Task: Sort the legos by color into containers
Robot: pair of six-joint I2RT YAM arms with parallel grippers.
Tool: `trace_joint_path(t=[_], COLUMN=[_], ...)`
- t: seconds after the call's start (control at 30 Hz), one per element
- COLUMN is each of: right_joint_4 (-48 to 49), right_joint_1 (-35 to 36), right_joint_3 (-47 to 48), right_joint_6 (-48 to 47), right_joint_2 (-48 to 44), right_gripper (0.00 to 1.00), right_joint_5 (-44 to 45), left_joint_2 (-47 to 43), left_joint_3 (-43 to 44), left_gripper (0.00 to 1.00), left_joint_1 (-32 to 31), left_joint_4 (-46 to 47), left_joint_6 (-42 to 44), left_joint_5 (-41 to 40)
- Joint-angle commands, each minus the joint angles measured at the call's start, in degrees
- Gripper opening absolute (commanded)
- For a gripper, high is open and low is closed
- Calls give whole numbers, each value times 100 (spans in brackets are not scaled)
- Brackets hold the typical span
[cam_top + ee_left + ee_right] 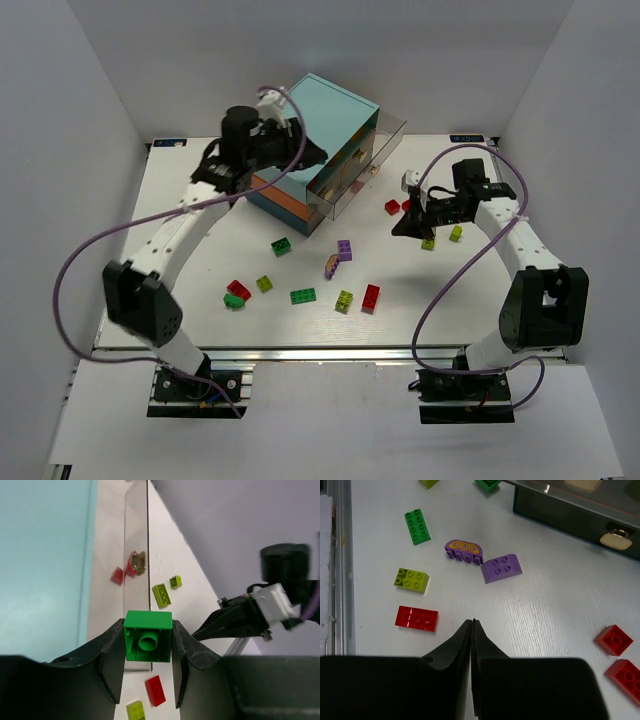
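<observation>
At the table [300, 325]'s far edge, the left gripper [148, 627] clamps a green brick [148, 642] over the chest [330, 105]'s top, near its front edge. Released here, it may land there instead of in the clear drawer. The right gripper [471, 626] hangs right of the table's middle, fingers pressed together, empty.

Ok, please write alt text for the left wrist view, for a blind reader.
The left gripper holds a green brick, its hollow underside facing the camera. Beyond lie a red brick and yellow-green bricks on the white table.
</observation>
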Motion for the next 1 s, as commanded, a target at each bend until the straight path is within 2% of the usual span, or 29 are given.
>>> trace_joint_path(t=[0.0,0.13,0.2,0.23,0.27,0.3,0.33,0.43,0.47,0.57,0.63,0.7,0.8,0.83,0.87,0.9,0.97], right_joint_4=[431,703,809,888,958,1011,1072,1248,1301,1319,1179,786,153,-6,-173,-332,-876], right_joint_1=[138,182,199,200,208,208,200,164,173,164,191,208,278,331,392,445,787], right_joint_3=[-52,-218,-289,-315,-359,-368,-359,-394,-412,-508,-553,-561,-553,-561,-579,-605,-675], right_joint_6=[350,640,807,869,939,1157,1272,1597,1634,1643,1477,863,-481,-867,-1288,-2119,-2994], right_joint_2=[-289,-473,-526,-552,-561,-561,-570,-596,-614,-702,-780,-816,-895,-904,-904,-887,-816], right_gripper=[8,13,18,24,28,35,45,56,56,60,61,63,68,71,73,75,79], right_joint_5=[-43,89,142,211,247,360,422,660,739,889,863,583,83,-42,-173,-288,-429], left_joint_2=[742,1174,1307,1403,1448,1475,1536,1633,1659,1703,1686,1502,872,642,396,124,-763], left_joint_3=[729,1424,1609,1680,1785,1856,1900,2111,2233,2471,2770,2876,2614,2186,1895,1570,507], left_gripper=[4,11,21,27,43,50,54,66,70,73,73,71,50,28,23,19,19], left_joint_1=[-437,-745,-876,-877,-938,-938,-991,-1043,-1044,-1044,-1044,-1044,-1044,-992,-991,-922,-921], left_joint_4=[-531,-936,-1243,-1340,-1471,-1551,-1621,-1728,-1736,-1754,-1841,-1833,-1780,-1728,-1693,-1684,-1727], left_joint_6=[76,93,128,120,128,102,111,128,129,120,85,15,-99,-143,-196,-336,-495], left_joint_5=[-293,-935,-1251,-1375,-1454,-1568,-1726,-1955,-1982,-2079,-2123,-2237,-2465,-2527,-2519,-2727,-2922])
